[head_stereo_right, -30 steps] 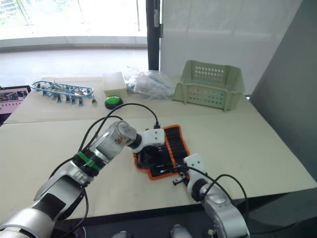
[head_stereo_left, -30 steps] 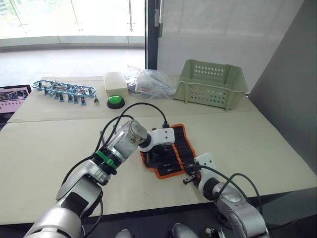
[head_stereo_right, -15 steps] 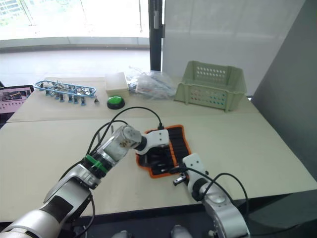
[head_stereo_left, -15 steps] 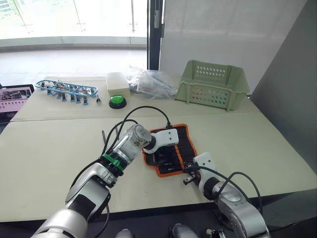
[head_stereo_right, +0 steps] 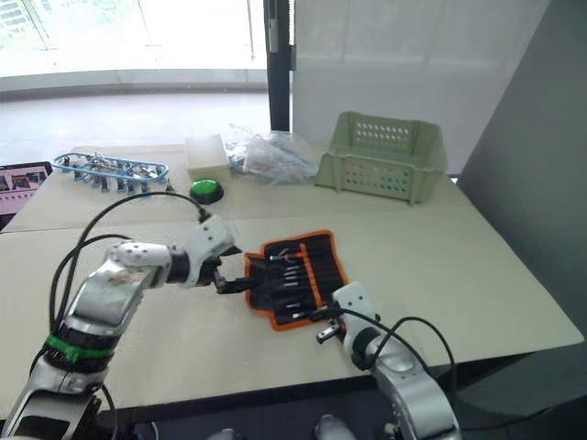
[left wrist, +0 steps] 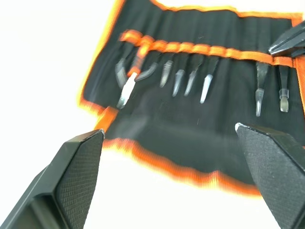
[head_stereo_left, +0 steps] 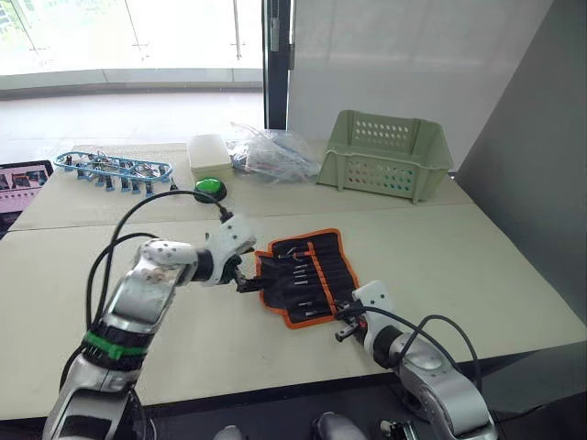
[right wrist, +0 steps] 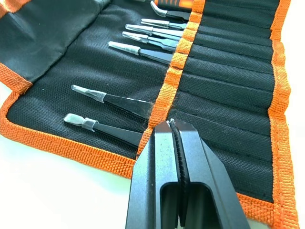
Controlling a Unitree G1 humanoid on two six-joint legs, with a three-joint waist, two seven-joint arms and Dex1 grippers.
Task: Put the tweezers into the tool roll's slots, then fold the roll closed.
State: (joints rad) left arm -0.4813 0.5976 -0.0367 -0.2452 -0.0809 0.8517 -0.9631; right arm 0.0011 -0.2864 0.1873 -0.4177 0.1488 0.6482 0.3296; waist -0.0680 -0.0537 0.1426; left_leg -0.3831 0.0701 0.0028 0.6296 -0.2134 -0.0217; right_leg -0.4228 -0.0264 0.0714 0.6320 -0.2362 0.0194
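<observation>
The tool roll (head_stereo_left: 307, 275) lies spread open on the table, black with orange edging and an orange centre stripe (right wrist: 183, 52). Several slim tweezers (left wrist: 178, 78) sit side by side in its slots, tips showing to the left of the stripe; the nearest ones (right wrist: 119, 102) lie close to my right gripper. My left gripper (head_stereo_left: 246, 280) hovers at the roll's left edge, open wide with nothing between its fingers (left wrist: 78, 162). My right gripper (head_stereo_left: 341, 330) is shut, its tip (right wrist: 172, 123) resting at the roll's near edge by the orange stripe.
A green plastic basket (head_stereo_left: 385, 156) stands at the back right. Along the back are a crumpled plastic bag (head_stereo_left: 271, 151), a beige box (head_stereo_left: 211, 151), a green button (head_stereo_left: 209, 188) and a blue rack of clips (head_stereo_left: 110, 168). A tablet (head_stereo_left: 18, 179) lies at the far left.
My left arm has pulled back to the left, off the roll, and its gripper has opened. The roll's inside now lies uncovered. The right gripper has stayed put.
</observation>
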